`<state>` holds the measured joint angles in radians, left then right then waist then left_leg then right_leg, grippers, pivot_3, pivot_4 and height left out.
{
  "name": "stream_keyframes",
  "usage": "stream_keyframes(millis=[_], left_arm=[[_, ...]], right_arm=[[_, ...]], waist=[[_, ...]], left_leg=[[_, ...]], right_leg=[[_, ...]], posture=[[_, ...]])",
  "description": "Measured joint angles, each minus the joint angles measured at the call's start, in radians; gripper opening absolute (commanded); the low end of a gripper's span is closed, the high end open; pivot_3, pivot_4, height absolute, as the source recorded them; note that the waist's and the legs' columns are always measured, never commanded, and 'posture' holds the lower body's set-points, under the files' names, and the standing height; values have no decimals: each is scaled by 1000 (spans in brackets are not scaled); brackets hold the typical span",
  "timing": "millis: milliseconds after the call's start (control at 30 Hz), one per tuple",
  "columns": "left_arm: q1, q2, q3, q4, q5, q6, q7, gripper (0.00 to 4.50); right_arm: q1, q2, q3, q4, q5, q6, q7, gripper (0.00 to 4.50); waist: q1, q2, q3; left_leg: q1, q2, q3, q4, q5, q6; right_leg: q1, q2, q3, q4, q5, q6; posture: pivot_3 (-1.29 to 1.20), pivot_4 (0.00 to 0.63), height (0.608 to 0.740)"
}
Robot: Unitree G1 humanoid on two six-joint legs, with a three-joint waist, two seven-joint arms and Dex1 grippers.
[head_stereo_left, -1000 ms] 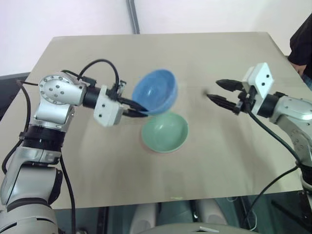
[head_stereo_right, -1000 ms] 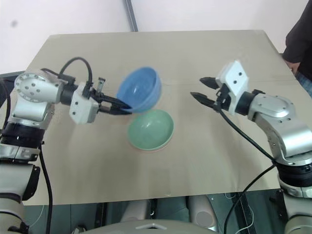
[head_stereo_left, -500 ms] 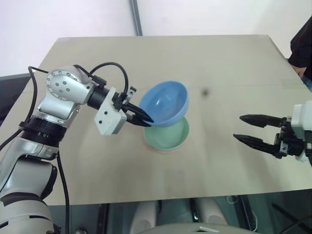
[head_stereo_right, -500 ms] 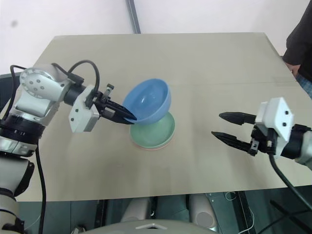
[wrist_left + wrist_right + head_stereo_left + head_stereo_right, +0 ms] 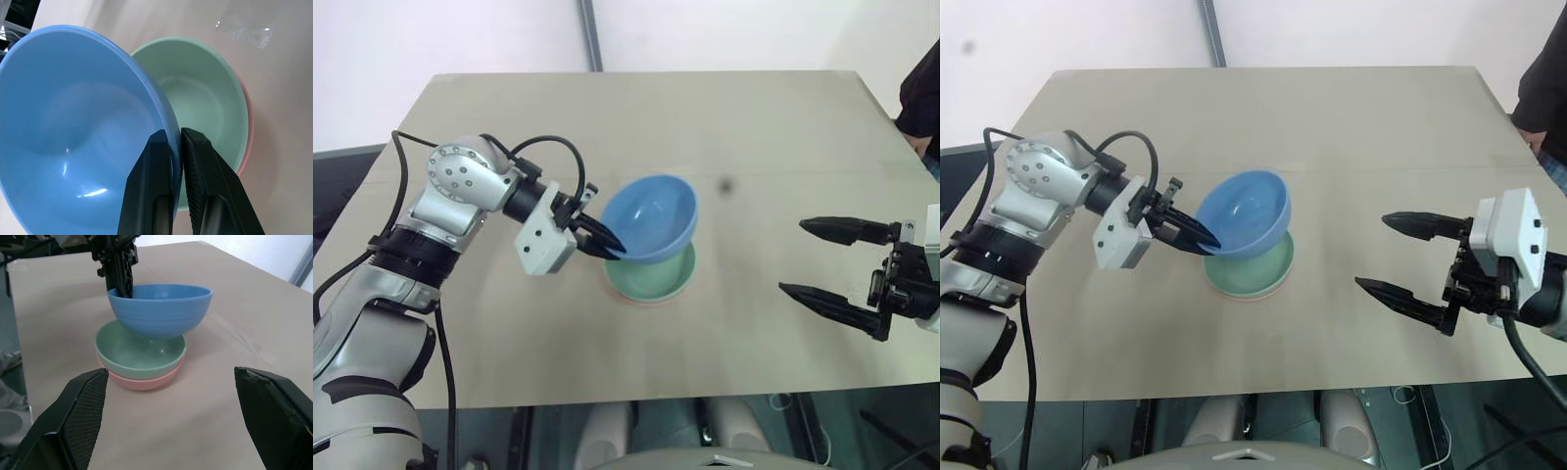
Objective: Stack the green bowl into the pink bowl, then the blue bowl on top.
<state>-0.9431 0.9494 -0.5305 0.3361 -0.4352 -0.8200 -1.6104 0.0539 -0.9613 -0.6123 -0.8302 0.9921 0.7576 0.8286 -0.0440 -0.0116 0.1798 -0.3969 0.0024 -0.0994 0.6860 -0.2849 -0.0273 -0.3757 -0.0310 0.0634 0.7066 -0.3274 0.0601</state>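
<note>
Blue bowl (image 5: 653, 217) now lower than a second ago and more level, hovering over the green bowl (image 5: 651, 278), possibly brushing its rim, not yet seated. Pinched at the near rim by the left gripper (image 5: 604, 239), fingers nearly closed with the wall between them. Already nested in the pink bowl (image 5: 142, 380), the green one, mid-table (image 5: 754, 147). Pulled well back toward the right edge since then, the right gripper (image 5: 1410, 257), jaws spread wide, empty. Remaining, by the look of it: lower, centre, release. Nothing in the way of the descent; dark-sleeved person (image 5: 1542, 73) beyond the table's far right corner, well apart.
</note>
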Motion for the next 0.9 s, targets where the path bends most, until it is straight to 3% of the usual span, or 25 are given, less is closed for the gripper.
stream_keyframes(millis=[100,300,500,700,900], left_arm=[[-4,0,-9,-1,0,1,0,2930],[1,-20,69,-7,0,79,22,2930],[58,30,331,-114,-14,661,389,2930],[567,48,626,-373,-93,1084,704,2930],[981,-93,857,-595,-147,1166,813,2930]], right_arm=[[0,-5,17,3,-15,-11,-1,4500],[1,-8,28,10,-39,-27,7,4500],[-20,-5,140,39,-99,-55,-7,4500],[-101,49,299,130,-222,-81,-85,4500],[-74,114,343,186,-328,-106,-166,4500]], waist=[[0,0,0],[0,0,0],[-11,0,0],[-24,0,0],[6,-1,0]], left_leg=[[0,0,0,0,0,0],[0,0,0,0,0,0],[0,1,-2,0,0,0],[0,5,-3,-2,0,0],[-1,4,-3,-2,0,0]], right_leg=[[0,0,0,0,0,0],[0,0,0,0,0,0],[-1,0,0,0,0,0],[-3,0,3,1,0,0],[-3,-3,3,-2,0,0]], posture=[[0,150,740],[0,150,740],[0,150,740],[0,150,740],[0,150,740]])
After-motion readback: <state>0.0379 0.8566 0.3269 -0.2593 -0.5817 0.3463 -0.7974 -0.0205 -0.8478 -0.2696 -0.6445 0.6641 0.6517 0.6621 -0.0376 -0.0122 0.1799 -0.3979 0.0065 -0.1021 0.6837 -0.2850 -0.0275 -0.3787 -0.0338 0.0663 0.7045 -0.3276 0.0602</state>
